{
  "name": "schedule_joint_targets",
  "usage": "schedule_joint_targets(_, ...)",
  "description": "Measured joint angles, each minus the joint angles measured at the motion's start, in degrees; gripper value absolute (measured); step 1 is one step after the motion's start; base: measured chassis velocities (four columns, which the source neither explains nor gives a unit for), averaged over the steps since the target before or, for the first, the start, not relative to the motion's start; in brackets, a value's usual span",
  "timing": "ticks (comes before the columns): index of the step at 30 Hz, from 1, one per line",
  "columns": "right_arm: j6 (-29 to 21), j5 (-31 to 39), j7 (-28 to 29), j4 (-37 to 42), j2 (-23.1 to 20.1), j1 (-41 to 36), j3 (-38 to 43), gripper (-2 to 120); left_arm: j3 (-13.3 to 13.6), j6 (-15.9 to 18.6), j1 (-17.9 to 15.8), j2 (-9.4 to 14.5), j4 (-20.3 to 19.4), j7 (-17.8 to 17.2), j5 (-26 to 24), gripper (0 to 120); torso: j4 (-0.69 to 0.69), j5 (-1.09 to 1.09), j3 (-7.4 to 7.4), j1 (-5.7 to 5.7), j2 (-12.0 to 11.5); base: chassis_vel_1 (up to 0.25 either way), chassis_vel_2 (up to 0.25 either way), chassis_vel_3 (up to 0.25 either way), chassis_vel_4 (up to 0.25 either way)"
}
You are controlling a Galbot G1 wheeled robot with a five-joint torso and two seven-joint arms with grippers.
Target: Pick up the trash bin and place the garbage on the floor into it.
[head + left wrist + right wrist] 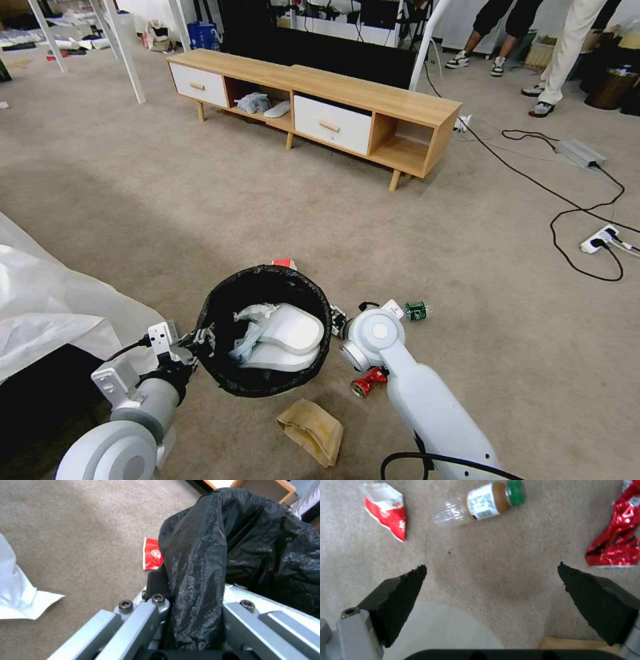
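Observation:
The trash bin (223, 373), lined with a black bag (206, 562), hangs just above the floor (167, 200) with white crumpled waste (283, 333) inside. My left gripper (196, 590) is shut on the bin's near-left rim. The right gripper (490, 566) stands open over bare carpet beside the bin's pale wall (446, 627), nothing between its fingers. Garbage lies around: a clear bottle (483, 502) with a green cap (417, 311), a red-white packet (388, 512), a crushed red can (368, 382) (616, 542) and a brown paper bag (310, 430).
A low wooden TV cabinet (313, 100) stands ahead. Black cables and a power strip (600, 237) run across the floor at the right. White plastic sheeting (40, 293) lies at my left. White table legs (127, 53) stand far left.

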Motion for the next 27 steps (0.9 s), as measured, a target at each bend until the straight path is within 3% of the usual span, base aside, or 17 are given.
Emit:
schedule_joint_targets(14, 2.1, -6.0, 0.8, -5.5, 5.5, -1.1, 1.4, 100, -1.4, -0.1, -0.2, 2.0, 0.8, 0.0, -1.3, 0, 0.00, 0.00, 0.00, 0.00, 0.0, 0.000, 0.000, 0.000, 0.000)
schedule_joint_targets(27, 2.2, -6.6, -0.4, -5.5, 2.5, -2.2, 3.9, 100, -1.1, -0.2, -0.9, 2.8, 2.6, 0.2, -1.5, 0, 0.00, 0.00, 0.00, 0.00, 0.0, 0.000, 0.000, 0.000, 0.000)
